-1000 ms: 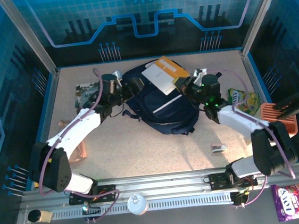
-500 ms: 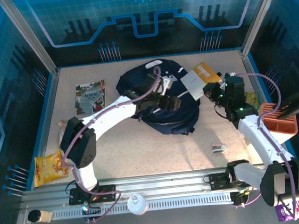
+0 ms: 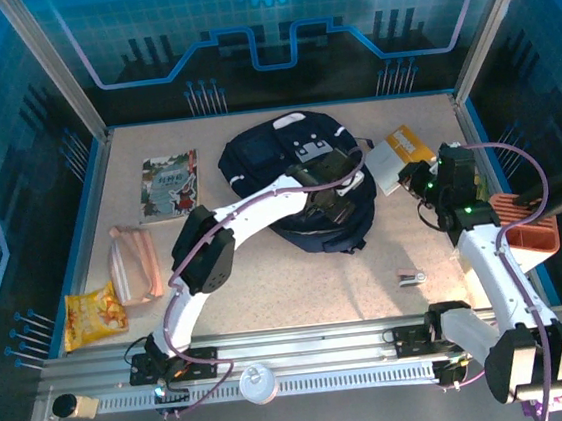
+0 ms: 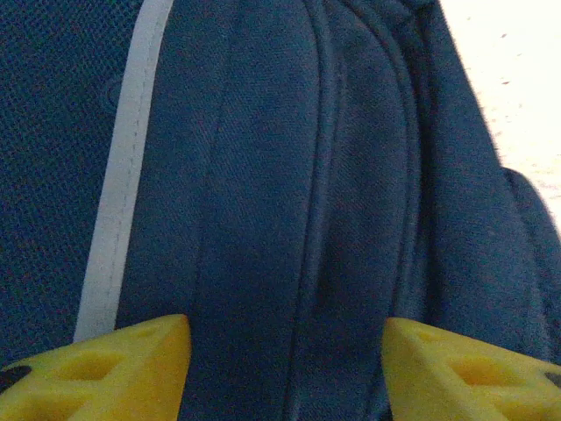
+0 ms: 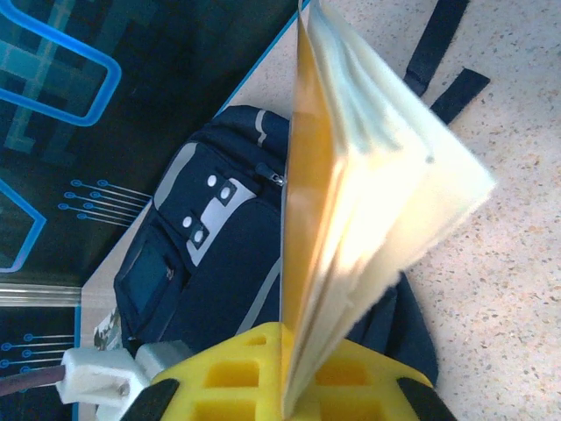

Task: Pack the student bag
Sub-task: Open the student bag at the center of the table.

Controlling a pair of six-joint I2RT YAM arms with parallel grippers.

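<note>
Overhead camera looks down from behind; both wrist views share the student bag (image 3: 255,158), the left very close

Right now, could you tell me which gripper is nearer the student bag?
Left. The left gripper is over the student bag, fingers open at its fabric; the right gripper holds a book off the bag's right side.

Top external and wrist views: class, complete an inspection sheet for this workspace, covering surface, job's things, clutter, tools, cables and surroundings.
Surface: speckled beige table, no spills seen.
Job's things: student bag lies centre back; yellow book held beside it.
Clutter: picture book, pink pouch, snack bag, orange basket.
Tools: left tool open over bag fabric; right tool shut on the yellow book.
Cables: purple cables run along both arms.
Surroundings: blue patterned walls.
</note>
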